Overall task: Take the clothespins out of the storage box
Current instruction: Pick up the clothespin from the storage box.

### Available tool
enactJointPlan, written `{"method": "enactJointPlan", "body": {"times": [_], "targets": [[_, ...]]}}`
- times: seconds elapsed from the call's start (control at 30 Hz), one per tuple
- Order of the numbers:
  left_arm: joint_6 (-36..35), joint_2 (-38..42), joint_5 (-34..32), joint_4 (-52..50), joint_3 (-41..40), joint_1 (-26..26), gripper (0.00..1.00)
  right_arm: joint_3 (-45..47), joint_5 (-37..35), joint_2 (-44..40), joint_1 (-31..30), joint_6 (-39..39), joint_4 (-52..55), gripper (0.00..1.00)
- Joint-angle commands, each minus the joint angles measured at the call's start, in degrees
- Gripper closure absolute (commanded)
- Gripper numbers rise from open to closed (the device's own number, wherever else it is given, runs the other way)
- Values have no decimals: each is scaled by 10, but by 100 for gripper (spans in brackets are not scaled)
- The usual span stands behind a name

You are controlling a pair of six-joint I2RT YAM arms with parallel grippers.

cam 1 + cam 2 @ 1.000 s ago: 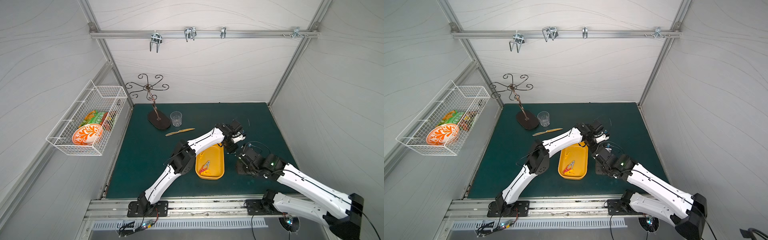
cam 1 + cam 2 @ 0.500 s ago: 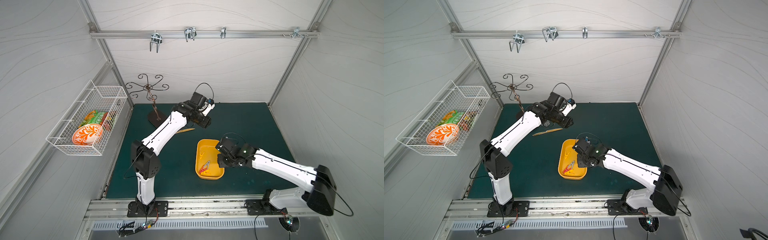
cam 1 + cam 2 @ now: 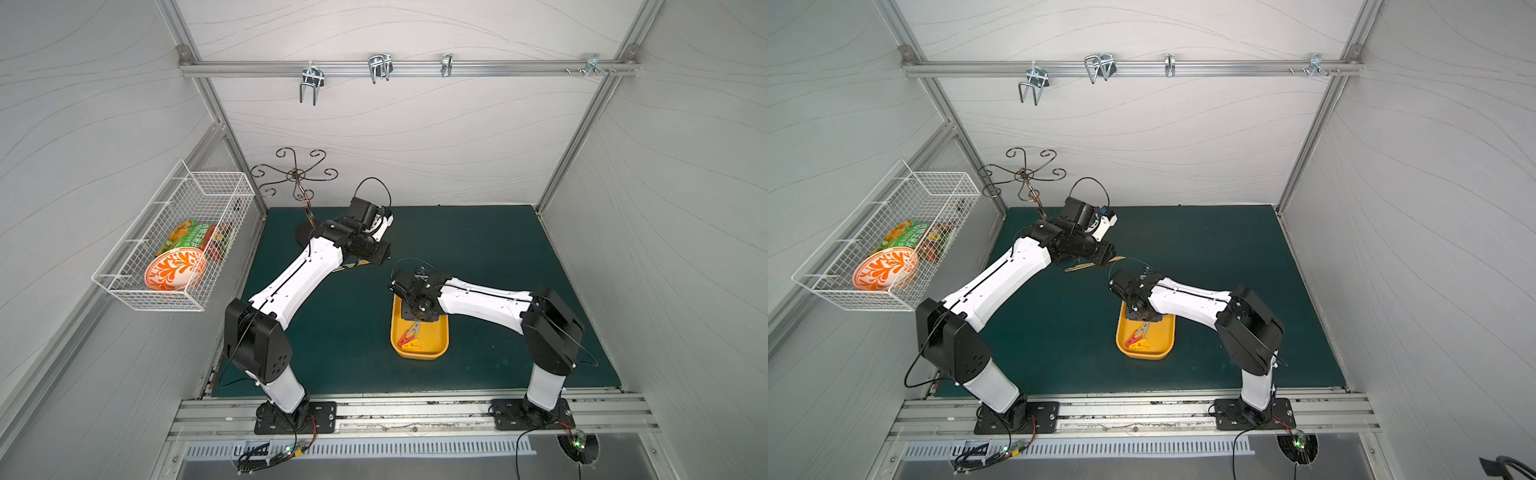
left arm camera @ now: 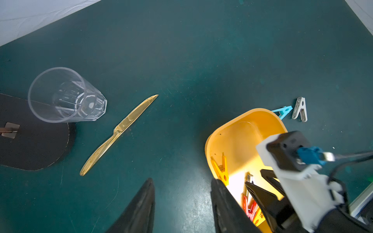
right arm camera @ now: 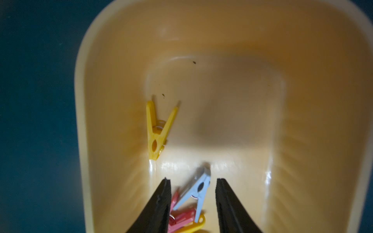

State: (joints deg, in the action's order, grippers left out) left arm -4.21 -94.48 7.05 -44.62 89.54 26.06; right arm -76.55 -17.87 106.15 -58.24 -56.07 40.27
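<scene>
The storage box (image 3: 420,355) sat near the middle of the bench (image 3: 498,249), a touch toward 6 o'clock in both top views. The right gripper (image 5: 191,179) reached down into its 12 o'clock end, jaws apart. They straddled the grey clothespin (image 5: 196,191) with a gap on each side, so nothing was clamped yet. That peg lay tilted across a red clothespin (image 5: 181,216) and a yellow clothespin (image 5: 194,225). A lone yellow clothespin (image 5: 158,131) lay along the box wall.

Outside the box, just beside its far rounded end, a light blue clothespin (image 4: 282,112) and a second grey clothespin (image 4: 300,109) lay close together on the bench. The left gripper (image 4: 181,181) stood raised toward 11 o'clock from the box, jaws apart and empty, near the gold knife (image 4: 119,134).

The pegs looked light, stiff and smooth, so likely to slip or pivot under a skewed pinch. The better hold seemed to be across the flat sides of the body by the spring. Squeezing the splayed tails would probably spring the peg open. Since the grey one rested on its neighbours, a lift might drag them.
</scene>
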Motion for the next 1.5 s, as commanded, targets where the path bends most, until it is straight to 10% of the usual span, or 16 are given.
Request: {"method": "enactJointPlan", "body": {"times": [0.0,0.9,1.1,1.47], "targets": [[2,16,-4,32,-8,-14,51,-30,-20,26,-6,-23,-3,59],[9,40,17,43,-50,-57,51,-68,-58,129,3,-17,-18,78],[10,38,19,44,-53,-60,51,-51,-66,97,4,-13,-25,100],[9,36,47,31,-42,-61,52,3,-110,-85,34,37,6,100]]}}
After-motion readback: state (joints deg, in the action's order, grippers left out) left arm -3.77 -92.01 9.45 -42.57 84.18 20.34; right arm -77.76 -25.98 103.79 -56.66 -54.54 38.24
